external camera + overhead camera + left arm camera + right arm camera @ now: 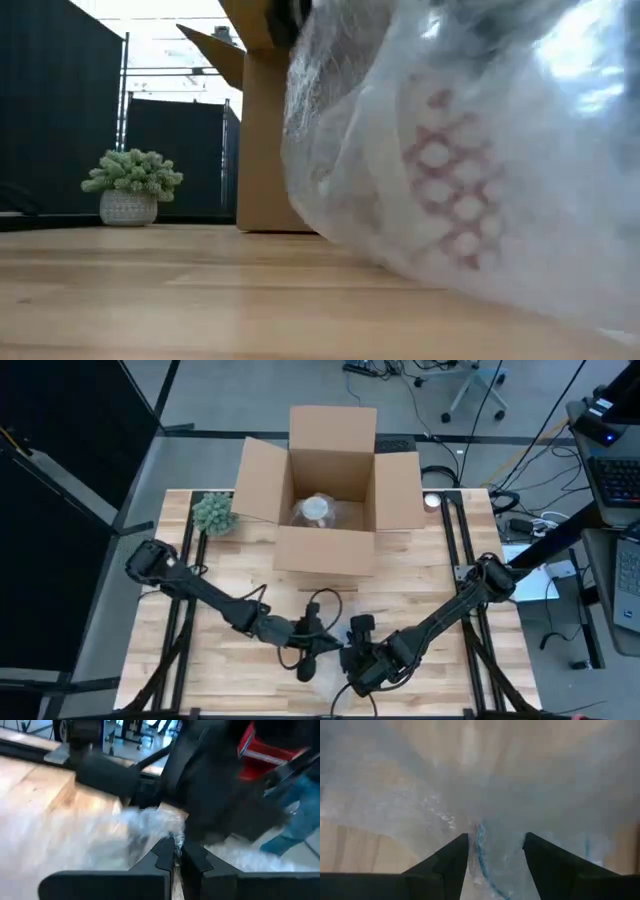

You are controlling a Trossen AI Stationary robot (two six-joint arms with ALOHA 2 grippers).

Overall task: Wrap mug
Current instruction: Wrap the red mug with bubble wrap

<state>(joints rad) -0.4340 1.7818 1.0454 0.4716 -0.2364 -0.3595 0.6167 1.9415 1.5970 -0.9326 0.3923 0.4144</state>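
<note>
The mug [450,190], white with a red pattern, lies wrapped in clear bubble wrap [520,120] on the table near its front edge, filling the right of the low view. In the high view the wrap [326,686] shows faintly below both grippers. My left gripper [175,851] is shut on the wrap. My right gripper [495,851] is open right over the wrap, its fingers apart with plastic between them; I cannot tell whether they touch it. Both grippers [308,663] [358,672] meet at the middle of the near edge. My left gripper pinches a bunched ridge of the bubble wrap [172,832] between its two fingertips. The wrap spreads away from the fingers over the table and rises slightly into the pinch. Whether it has one layer or several does not show.
An open cardboard box [330,500] stands at the table's far middle with a wrapped item [318,510] inside. A small potted plant [214,513] sits at the far left. Bare wood lies between the box and the arms.
</note>
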